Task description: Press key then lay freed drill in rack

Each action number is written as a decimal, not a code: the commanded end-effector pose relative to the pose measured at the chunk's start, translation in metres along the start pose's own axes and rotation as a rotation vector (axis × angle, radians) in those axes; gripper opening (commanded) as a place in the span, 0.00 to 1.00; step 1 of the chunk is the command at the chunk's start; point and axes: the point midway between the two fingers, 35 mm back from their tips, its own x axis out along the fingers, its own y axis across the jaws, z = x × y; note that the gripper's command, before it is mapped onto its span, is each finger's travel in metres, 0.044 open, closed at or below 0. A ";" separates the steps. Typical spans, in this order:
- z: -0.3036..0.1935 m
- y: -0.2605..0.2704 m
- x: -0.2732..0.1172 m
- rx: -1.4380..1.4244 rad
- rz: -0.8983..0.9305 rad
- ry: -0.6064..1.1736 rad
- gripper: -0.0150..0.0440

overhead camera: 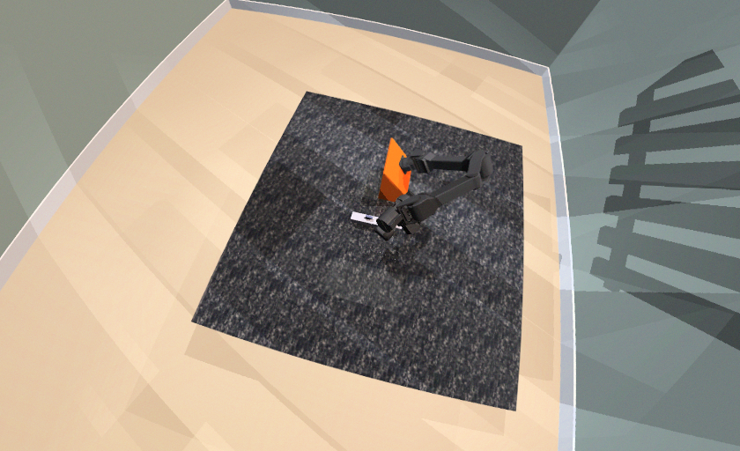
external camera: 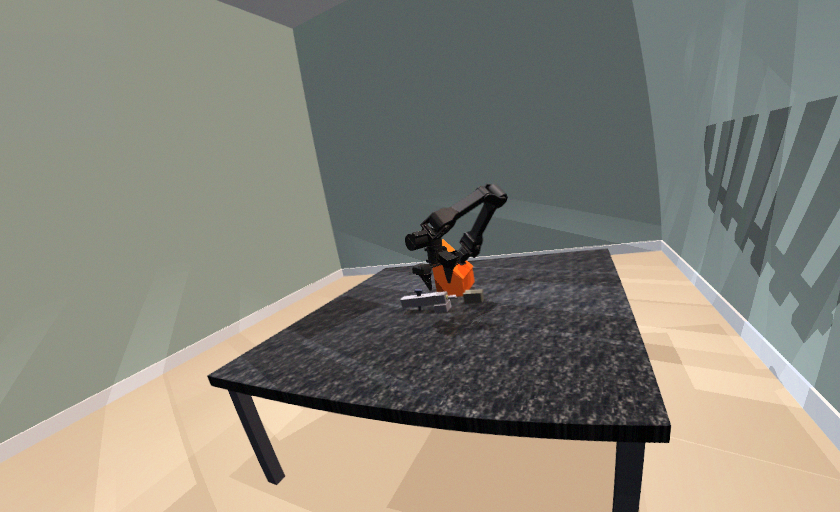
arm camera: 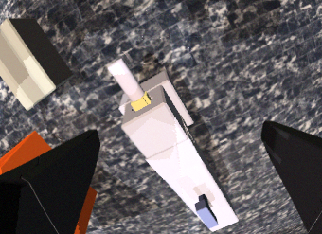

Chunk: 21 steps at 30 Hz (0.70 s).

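In the wrist view, a cream, ridged block with a dark side (external camera: 473,296) (arm camera: 28,77), presumably the rack, is lying at the far left, well apart from the white housing. Below it, a bright orange, angular block (overhead camera: 393,173) (external camera: 458,280) (arm camera: 28,150) is showing behind one finger.

Next comes the pale, smooth cylinder (arm camera: 125,79), which I am taking for the drill. It is sticking out of the long white box-shaped housing (overhead camera: 358,216) (external camera: 413,301) (arm camera: 182,169), a yellow piece (arm camera: 141,101) sitting at its root. Its long axis is running roughly with the housing's, pointing up and left. The cylinder is lying beyond the line between the fingertips, nearer the left-hand finger than the right-hand one, so the coming move is probably calling for a shift that way and a lineup across its axis.

Farther right, the small blue block-shaped key (overhead camera: 368,218) (external camera: 418,292) (arm camera: 206,215) is standing at the housing's other end; I cannot tell whether it is down. The black gripper (overhead camera: 397,230) (external camera: 440,285) (arm camera: 181,133) is hovering above, fingers spread almost fully, gripping nothing.
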 end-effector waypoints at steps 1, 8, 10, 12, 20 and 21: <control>0.034 0.041 0.029 -0.468 0.032 -0.032 1.00; 0.034 0.041 0.029 -0.475 0.032 -0.032 1.00; 0.034 0.041 0.029 -0.475 0.032 -0.032 1.00; 0.034 0.041 0.029 -0.475 0.032 -0.032 1.00; 0.033 0.041 0.033 -0.475 0.032 -0.032 1.00; 0.033 0.040 0.034 -0.475 0.032 -0.032 1.00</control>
